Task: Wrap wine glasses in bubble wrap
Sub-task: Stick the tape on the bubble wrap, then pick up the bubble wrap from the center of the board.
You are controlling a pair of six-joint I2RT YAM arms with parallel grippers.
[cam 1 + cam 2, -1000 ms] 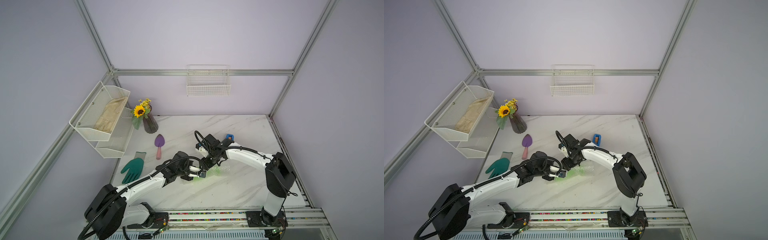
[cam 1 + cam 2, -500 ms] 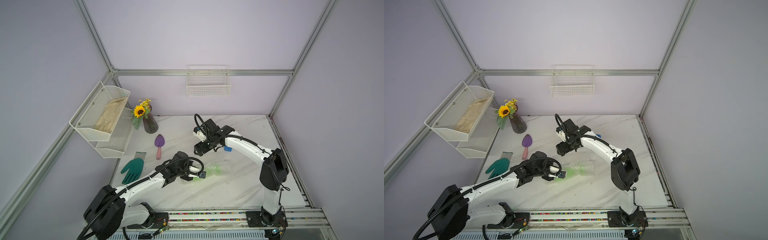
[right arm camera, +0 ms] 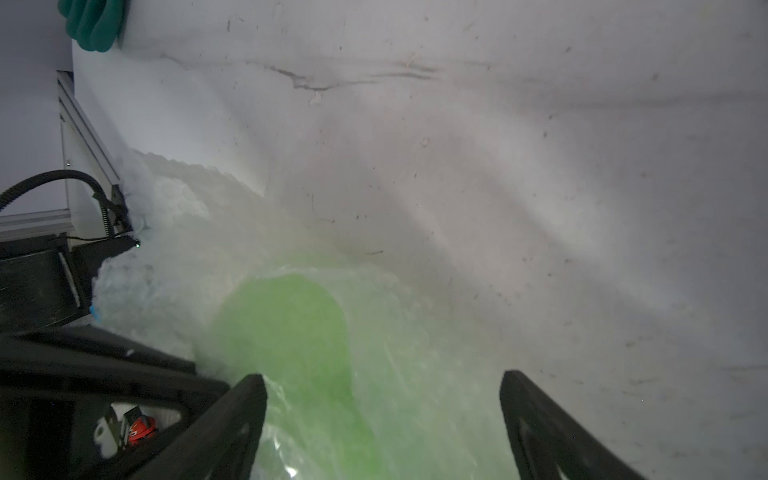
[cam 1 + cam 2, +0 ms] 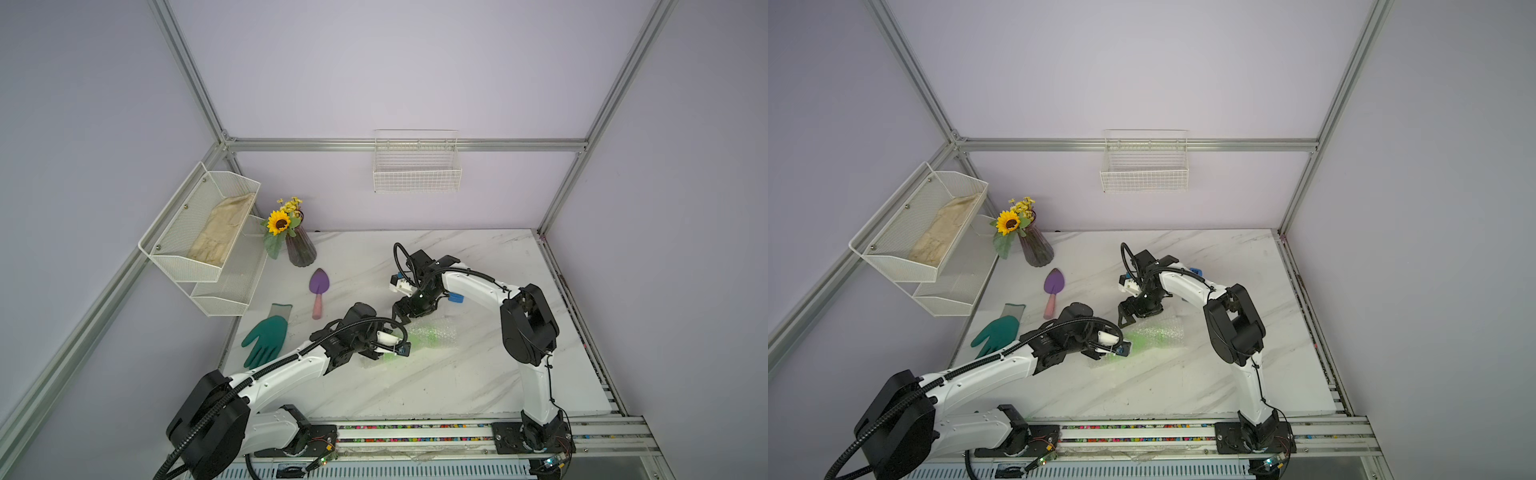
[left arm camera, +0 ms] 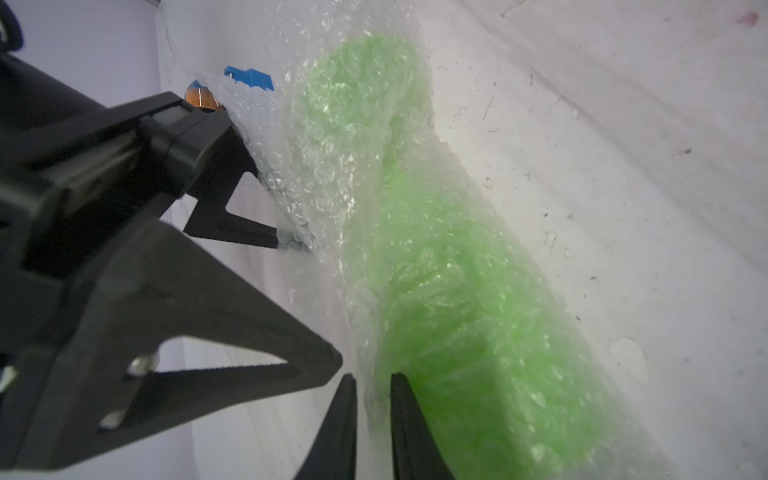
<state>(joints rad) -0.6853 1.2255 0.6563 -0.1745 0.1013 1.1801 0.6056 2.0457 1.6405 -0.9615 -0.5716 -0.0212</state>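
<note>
Eases left end effector point(image 5: 372, 380) slightly apart on bubble wrap point(image 5: 316, 195) around goblet point(image 5: 457, 316); brings wide-apart right end effector point(image 3: 382, 386) back, wrap likely holding

— What encloses the space?
— Plain lilac walls point(image 4: 395, 62) on aluminium frame posts point(image 4: 190, 70), with a white, grey-veined marble tabletop point(image 4: 415, 386) below.
— Any fittings?
— A wire basket point(image 4: 417, 174) on the back wall and a two-tier mesh shelf point(image 4: 183, 268) on the side wall. The light is soft and even.
</note>
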